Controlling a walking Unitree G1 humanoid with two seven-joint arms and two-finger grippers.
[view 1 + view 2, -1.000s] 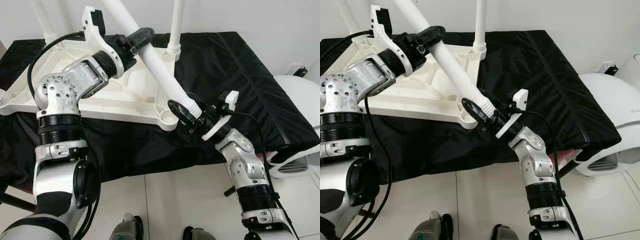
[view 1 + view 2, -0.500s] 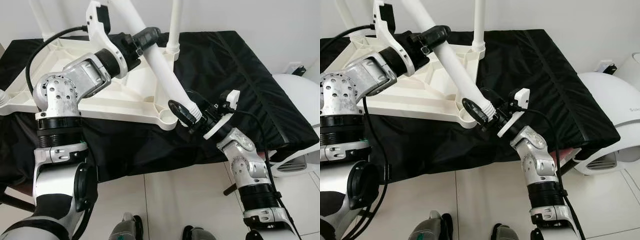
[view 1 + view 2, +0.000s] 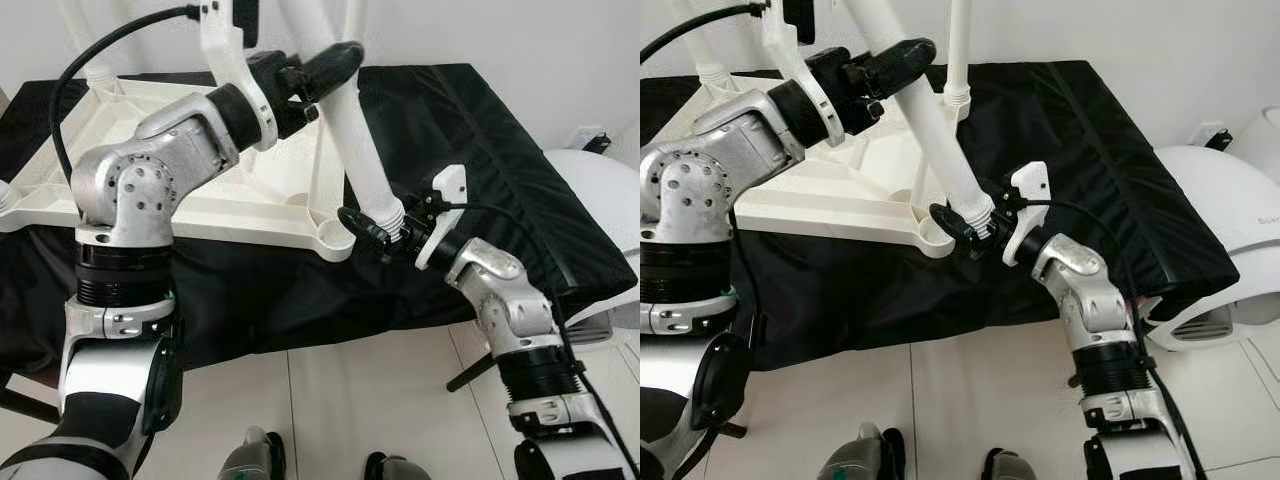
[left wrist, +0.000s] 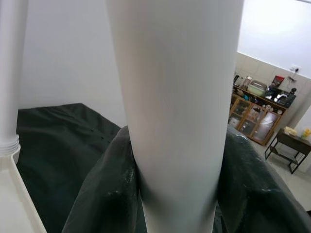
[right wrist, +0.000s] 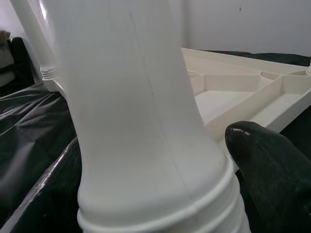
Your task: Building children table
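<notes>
On the black-covered bed (image 3: 480, 150) lay the upturned white tabletop (image 3: 200, 200), above which the left gripper (image 3: 325, 65) had its jaws closed around the upper white table leg (image 3: 355, 140), while the right gripper (image 3: 370, 228) clamped that leg's threaded lower end just beside the corner socket (image 3: 330, 238).

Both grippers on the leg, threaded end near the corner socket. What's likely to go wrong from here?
1. The table leg is tilted, its threaded end beside the corner socket: it may cross-thread or miss.
2. The right gripper grips right at the threads and may block seating.
3. The left gripper pushing could shift the upturned tabletop.
</notes>
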